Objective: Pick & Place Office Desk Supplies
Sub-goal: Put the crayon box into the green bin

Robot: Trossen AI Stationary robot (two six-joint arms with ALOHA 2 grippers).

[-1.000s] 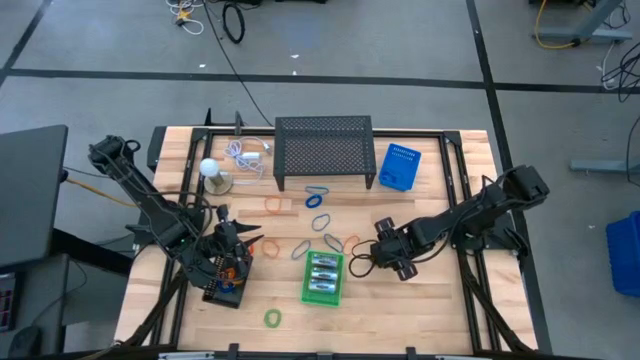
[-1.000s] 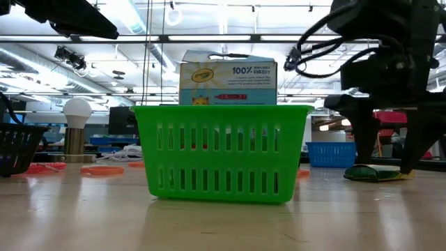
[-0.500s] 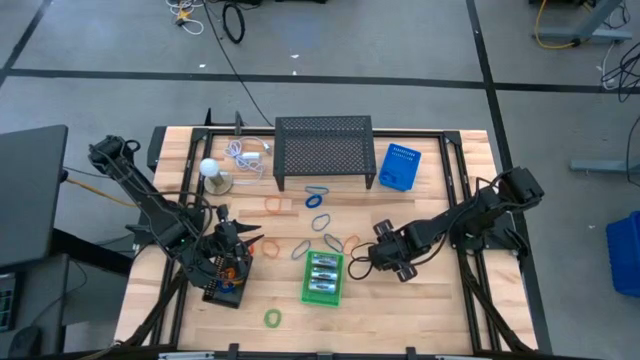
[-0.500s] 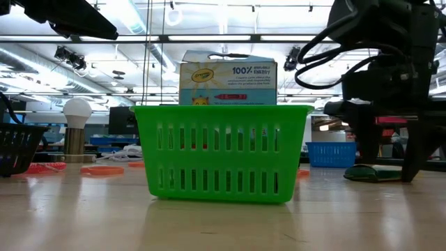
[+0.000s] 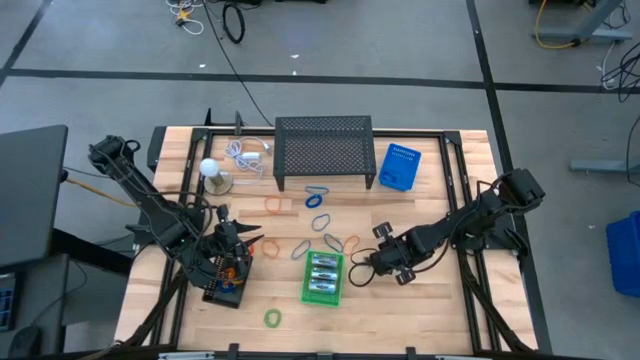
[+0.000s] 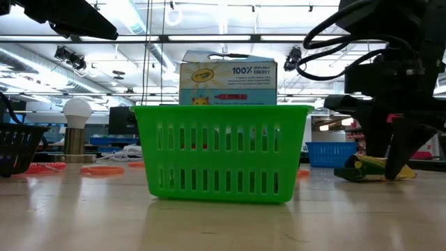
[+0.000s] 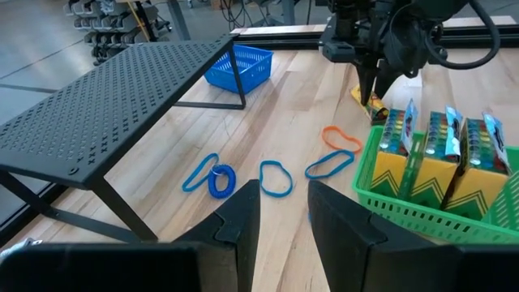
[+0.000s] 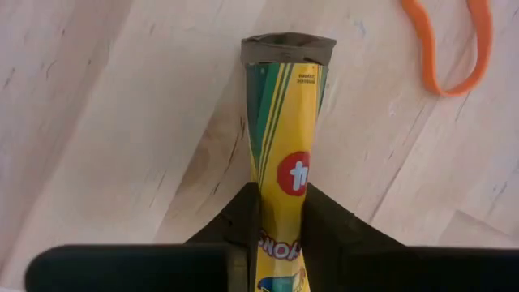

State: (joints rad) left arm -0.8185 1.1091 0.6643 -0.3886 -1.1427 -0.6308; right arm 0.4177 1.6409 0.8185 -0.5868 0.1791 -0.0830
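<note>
A yellow crayon box [image 8: 284, 122] with green marks lies on the wood just right of the green basket [image 5: 323, 296]. My right gripper [image 5: 385, 254] is shut on it. The basket holds three more crayon boxes [image 7: 442, 150] standing upright. Thin loops in orange [image 5: 275, 205], blue [image 7: 209, 175] and green [image 5: 272, 318] lie flat on the table around the basket. My left gripper [image 7: 284, 212] hangs over a small black basket [image 5: 222, 288] at the table's left, open with nothing between its fingers. My right gripper pinches the crayon box between its two fingers, one on each long side [image 8: 280, 191], near the box's end closest to the wrist. The fingers come slanting down from the table's right. The box [image 6: 366, 167] stretches away from them toward the green basket, on the table.
A black mesh shelf [image 5: 323, 150] stands at the far middle, with a blue basket [image 5: 400, 167] to its right. A white coiled cable [image 5: 245, 153] and a white ball on a stand [image 5: 209, 168] sit to its left. There is bare wood near the front edge.
My right gripper has moved down and a little toward the green basket. Its fingers, which stood apart on either side of the crayon box, have shut on it. The box has shifted slightly on the table.
</note>
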